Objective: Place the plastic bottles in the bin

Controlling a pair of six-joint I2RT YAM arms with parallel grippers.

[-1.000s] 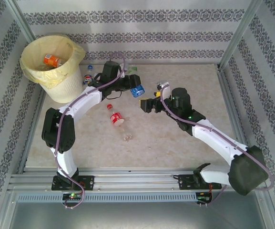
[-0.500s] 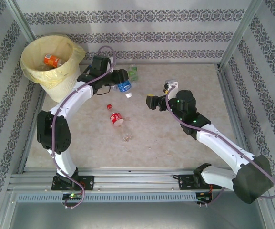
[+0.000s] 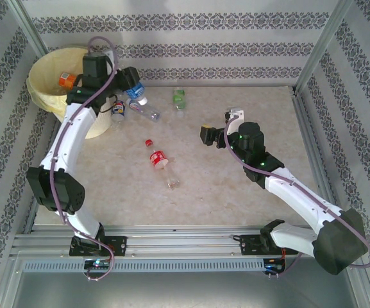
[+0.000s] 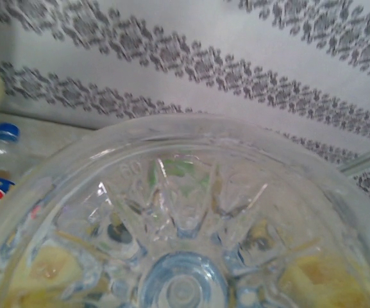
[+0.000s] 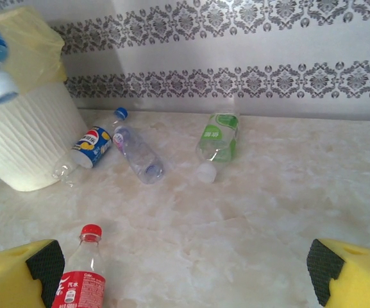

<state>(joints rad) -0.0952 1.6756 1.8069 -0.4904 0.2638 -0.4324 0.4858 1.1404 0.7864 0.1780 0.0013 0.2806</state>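
Your left tool (image 3: 128, 83) clamped on a blue-labelled bottle (image 3: 136, 94) just beside the bin (image 3: 38, 96) rim, your right tool (image 3: 222, 126) jaws spread wide, well right of the bin, green-labelled bottle (image 3: 179, 97) and red-labelled bottle (image 3: 157, 158) lying on the bench (image 3: 120, 192) between

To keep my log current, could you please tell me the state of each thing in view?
Bin: upright, orange bottle inside.
Left gripper: shut on blue bottle.
Blue bottle: aloft beside bin, cap down.
Right gripper: open, empty.
Pepsi bottle: lying by bin.
Clear bottle: lying on table.
Green bottle: lying, capped.
Red bottle: lying, capped.
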